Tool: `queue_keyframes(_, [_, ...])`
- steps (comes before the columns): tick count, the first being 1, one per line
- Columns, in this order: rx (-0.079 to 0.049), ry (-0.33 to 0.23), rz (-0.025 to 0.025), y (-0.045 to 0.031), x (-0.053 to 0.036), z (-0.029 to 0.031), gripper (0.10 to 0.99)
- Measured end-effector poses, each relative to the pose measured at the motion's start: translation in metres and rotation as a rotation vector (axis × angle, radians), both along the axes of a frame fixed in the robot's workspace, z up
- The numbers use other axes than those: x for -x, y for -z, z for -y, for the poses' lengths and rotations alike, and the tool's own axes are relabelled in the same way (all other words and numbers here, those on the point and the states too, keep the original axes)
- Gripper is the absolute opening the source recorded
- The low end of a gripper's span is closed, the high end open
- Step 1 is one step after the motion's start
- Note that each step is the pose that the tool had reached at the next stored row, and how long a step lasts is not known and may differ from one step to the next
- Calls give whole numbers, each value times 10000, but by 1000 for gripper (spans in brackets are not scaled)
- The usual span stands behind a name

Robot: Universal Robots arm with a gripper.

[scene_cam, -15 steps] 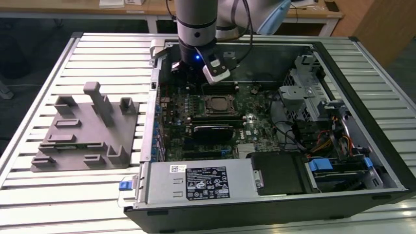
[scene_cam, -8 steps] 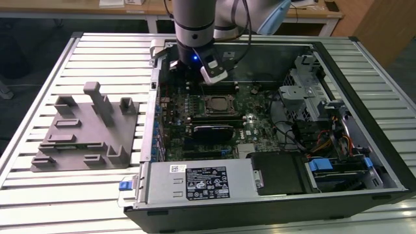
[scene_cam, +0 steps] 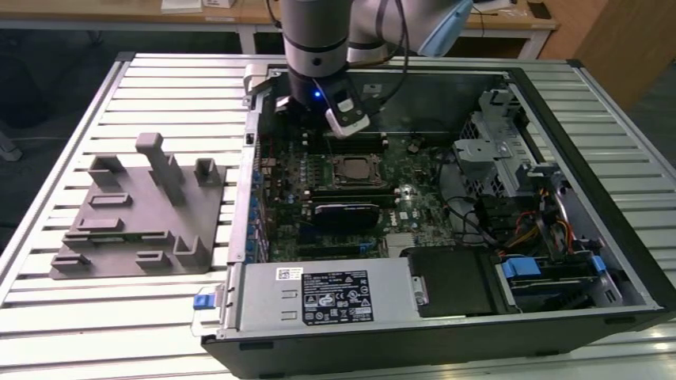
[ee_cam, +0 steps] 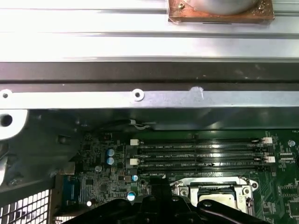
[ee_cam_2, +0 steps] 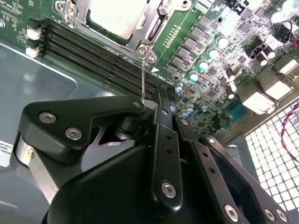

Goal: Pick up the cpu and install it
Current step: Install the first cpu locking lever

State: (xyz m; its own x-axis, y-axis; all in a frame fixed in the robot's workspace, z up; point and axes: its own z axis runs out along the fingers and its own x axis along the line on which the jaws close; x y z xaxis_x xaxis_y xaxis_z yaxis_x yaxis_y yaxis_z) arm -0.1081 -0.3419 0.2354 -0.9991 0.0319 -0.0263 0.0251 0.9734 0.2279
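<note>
The cpu [ee_cam_2: 117, 16], a flat square chip with a pale silver top, lies inside the metal frame of the motherboard socket [scene_cam: 354, 168] in the open computer case [scene_cam: 591, 237]. My gripper [scene_cam: 340, 119] hangs above the board just behind the socket, over the memory slots [ee_cam: 201, 154]. It holds nothing that I can see. In the second wrist view the gripper's black linkage [ee_cam_2: 159, 154] covers the near half of the picture. In the first wrist view the socket [ee_cam: 217, 193] sits at the edge, next to the gripper's black body [ee_cam: 159, 207].
A grey plastic fixture block [scene_cam: 132, 210] with upright posts stands on the slatted table at the exterior view's left. Inside the case are a black finned part [scene_cam: 343, 212], the power supply [scene_cam: 328, 297], a drive cage [scene_cam: 507, 158] and cables [scene_cam: 539, 229].
</note>
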Motion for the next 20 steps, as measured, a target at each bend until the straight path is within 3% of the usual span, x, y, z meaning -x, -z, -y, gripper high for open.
queue_keyframes(9, [1, 28, 0, 2, -153, -1, 106])
queue_keyframes(20, [19, 109, 0, 4, -433, -1, 106])
